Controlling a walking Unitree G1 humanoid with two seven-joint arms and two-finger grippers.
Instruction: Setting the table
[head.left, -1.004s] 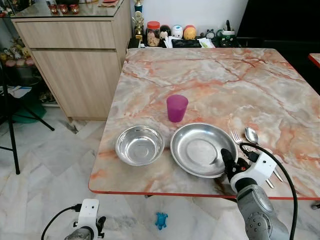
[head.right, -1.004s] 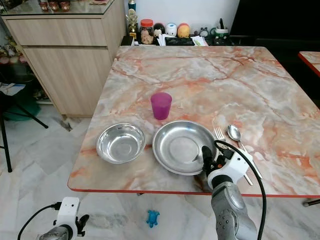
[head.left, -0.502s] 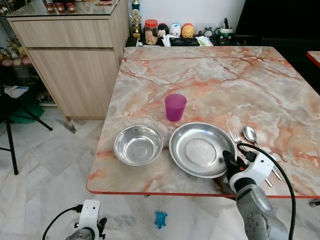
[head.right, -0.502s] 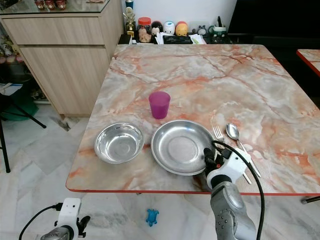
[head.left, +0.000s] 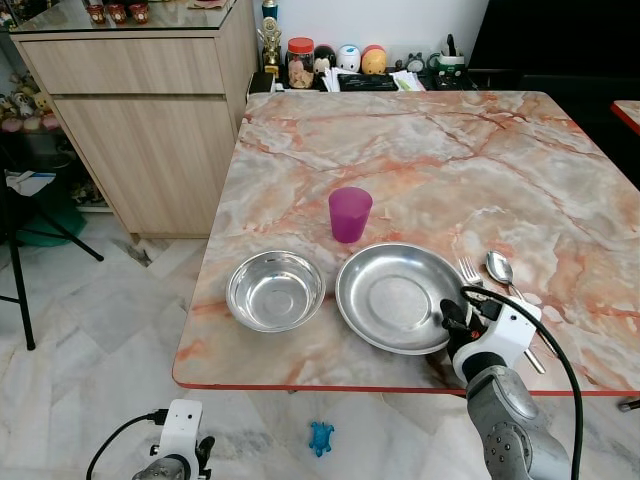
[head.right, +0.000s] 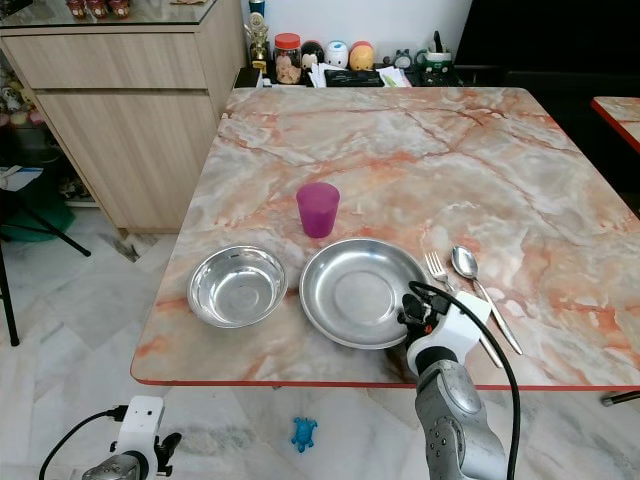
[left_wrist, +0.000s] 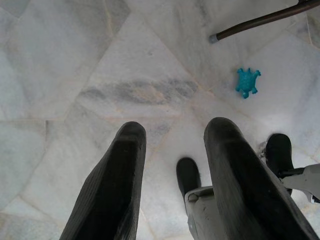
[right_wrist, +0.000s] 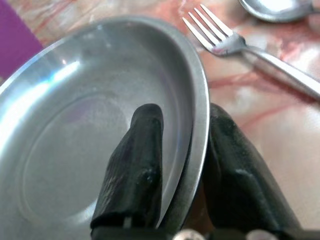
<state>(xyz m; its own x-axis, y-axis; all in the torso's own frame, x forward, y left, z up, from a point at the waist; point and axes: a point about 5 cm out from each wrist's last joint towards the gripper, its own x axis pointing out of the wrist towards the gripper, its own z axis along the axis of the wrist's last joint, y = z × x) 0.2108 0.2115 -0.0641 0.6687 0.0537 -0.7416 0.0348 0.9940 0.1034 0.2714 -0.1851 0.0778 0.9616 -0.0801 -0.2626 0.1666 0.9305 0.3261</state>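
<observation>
While you're starting to move the plate (head.left: 399, 297), your right hand (right_wrist: 175, 165) is pinching its near rim, one finger inside, one outside. Plate is sitting flat on the surface (head.left: 420, 150) near the front edge, btw. the bowl (head.left: 275, 290) and the fork (head.left: 474, 275), cup (head.left: 350, 214) just behind. Moving step looks barely begun; next you're likely needing to shift the plate w/o letting go. Left hand (left_wrist: 172, 185) is hanging open over the floor.

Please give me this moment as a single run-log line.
right gripper: shut on round steel plate rim | left gripper: open, idle above floor | purple plastic cup: behind plate
</observation>
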